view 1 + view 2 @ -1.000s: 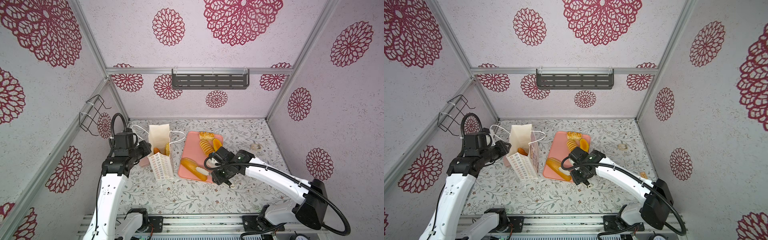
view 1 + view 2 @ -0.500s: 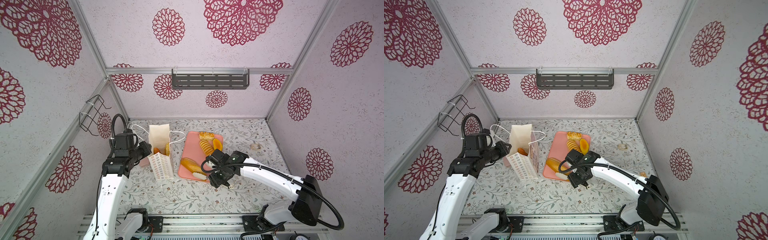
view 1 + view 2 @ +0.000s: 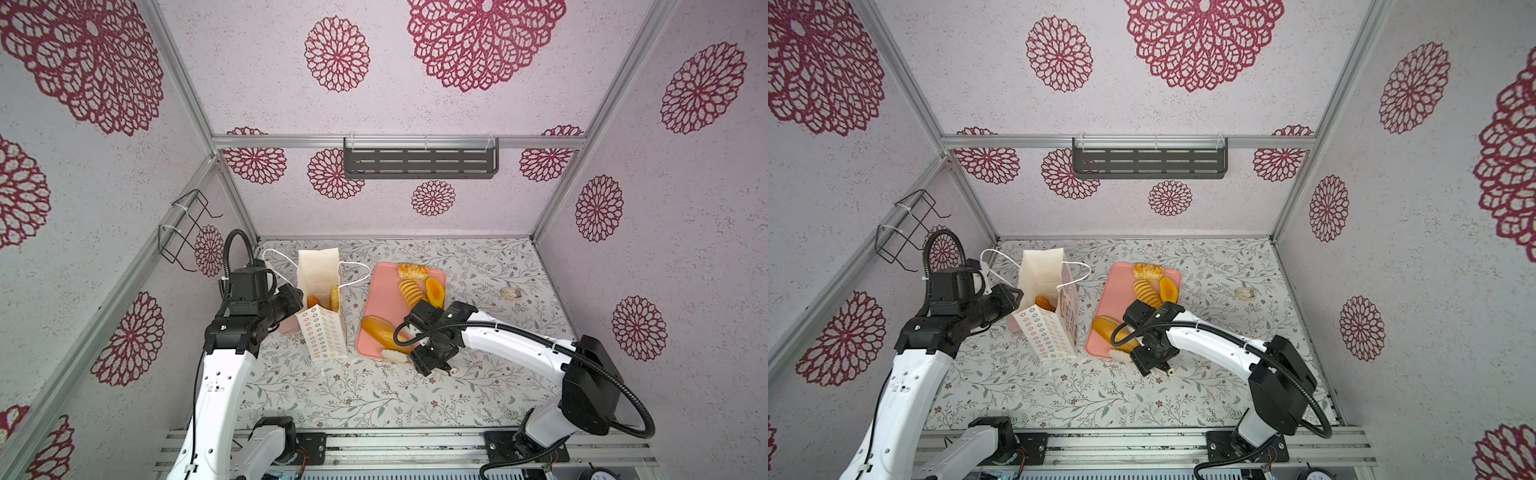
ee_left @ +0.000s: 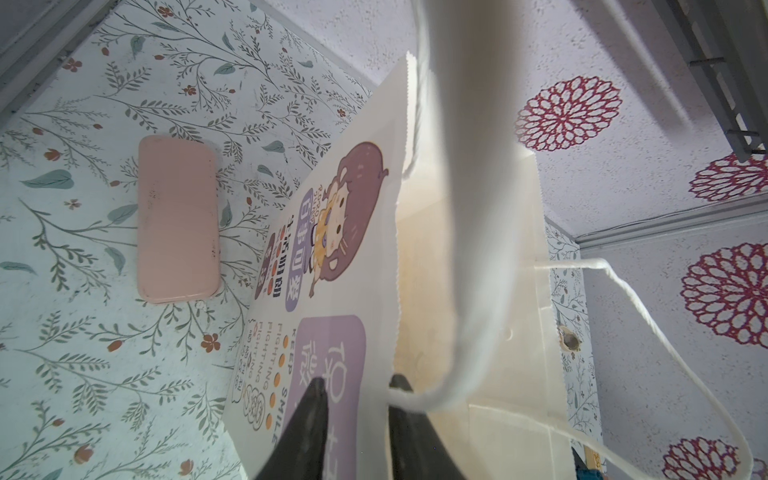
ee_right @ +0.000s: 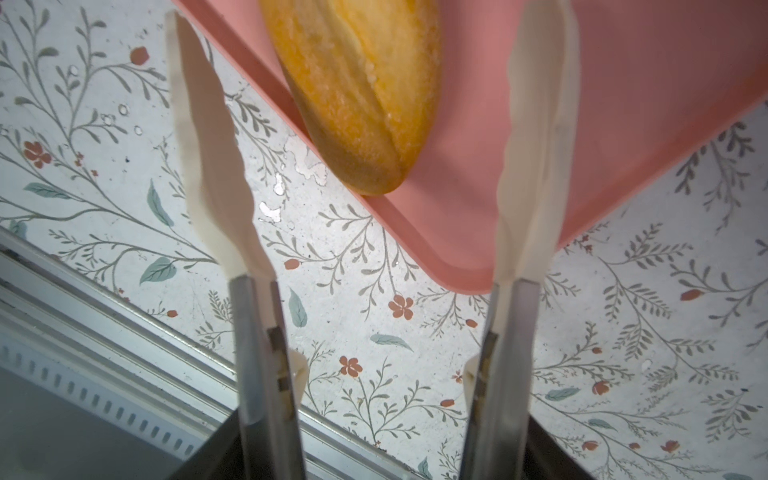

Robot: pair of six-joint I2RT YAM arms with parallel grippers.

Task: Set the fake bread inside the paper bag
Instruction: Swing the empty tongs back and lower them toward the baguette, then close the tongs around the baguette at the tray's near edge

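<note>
Steadying the paper bag (image 4: 332, 232) falls to our left gripper (image 4: 357, 386): one finger lies on the printed face and one inside the mouth, with the wall running between them, though we cannot tell whether they pinch it. Two breads (image 3: 313, 300) already sit in the bag. Our right gripper (image 5: 359, 45) holds nothing; its white jaws stand wide apart astride a corner of the pink tray (image 5: 478, 208), and the long loaf (image 5: 361, 95) lies between and just ahead of them. We judge the step to be picking up this loaf. Next we should slide forward around it, close, lift, and carry it over the bag's mouth. Other breads (image 3: 409, 291) wait beyond the jaws.
</note>
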